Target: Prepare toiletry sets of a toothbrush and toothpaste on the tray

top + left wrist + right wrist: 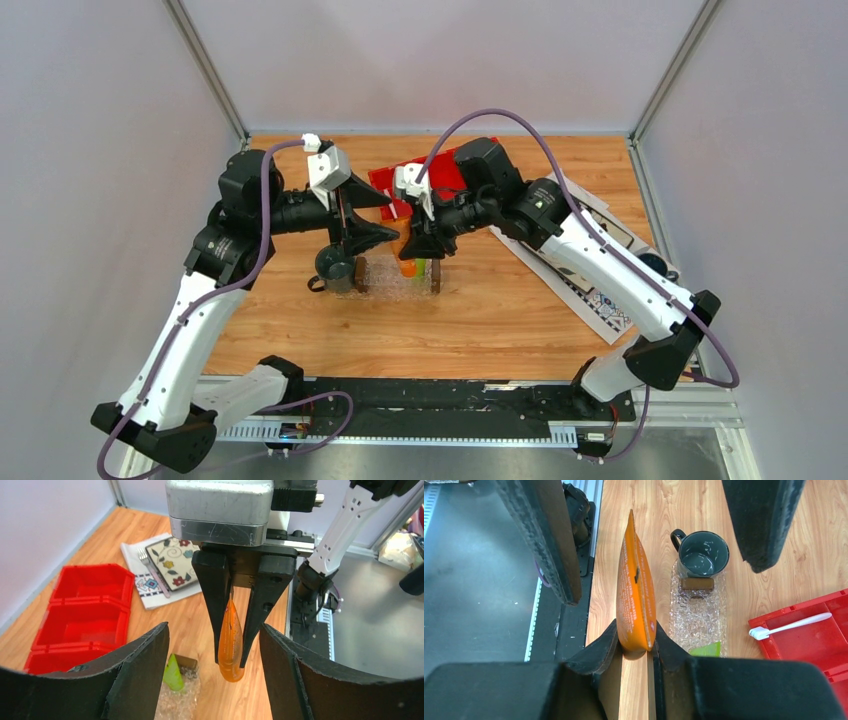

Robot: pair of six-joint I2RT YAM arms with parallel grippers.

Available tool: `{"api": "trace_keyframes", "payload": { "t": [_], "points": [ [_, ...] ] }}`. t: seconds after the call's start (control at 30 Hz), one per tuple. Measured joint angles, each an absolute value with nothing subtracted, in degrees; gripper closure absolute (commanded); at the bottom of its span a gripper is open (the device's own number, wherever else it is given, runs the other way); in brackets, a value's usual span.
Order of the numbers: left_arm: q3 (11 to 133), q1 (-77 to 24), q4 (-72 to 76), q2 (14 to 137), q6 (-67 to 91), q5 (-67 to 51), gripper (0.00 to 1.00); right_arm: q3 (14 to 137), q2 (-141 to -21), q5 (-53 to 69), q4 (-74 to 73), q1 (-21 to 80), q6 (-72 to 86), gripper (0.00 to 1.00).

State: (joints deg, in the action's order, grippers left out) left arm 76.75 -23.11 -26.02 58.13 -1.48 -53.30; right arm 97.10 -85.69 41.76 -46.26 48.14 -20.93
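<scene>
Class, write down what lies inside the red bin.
A white toothbrush lies in one compartment of the red bin; the other two look empty. From above, the right arm covers much of it.

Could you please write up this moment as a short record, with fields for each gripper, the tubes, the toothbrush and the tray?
Right gripper: shut on the orange tapered squeeze tube.
Left gripper: open, straddling that tube without gripping it.
Lime green squeeze tube: standing at one end of the clear plastic tray.
White toothbrush: in the red plastic bin, not on the tray.
Dark grey-green mug: at the tray's other end.
</scene>
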Motion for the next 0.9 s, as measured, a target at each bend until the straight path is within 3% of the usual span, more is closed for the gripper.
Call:
{"api": "trace_keyframes", "payload": {
  "t": [0.57, 0.9],
  "points": [
    [79.3, -23.8, -40.9, 59.8, -11.2, -53.6, 0.31, 97.1, -87.4, 35.6, -49.1, 51.2, -25.5, 1.00],
    [78.8, -25.1, -41.8, 60.1, -12.6, -52.4, 0.46, 97.1, -87.9, 34.8, -49.3, 51.7, -26.0, 1.00]
  ]
}}
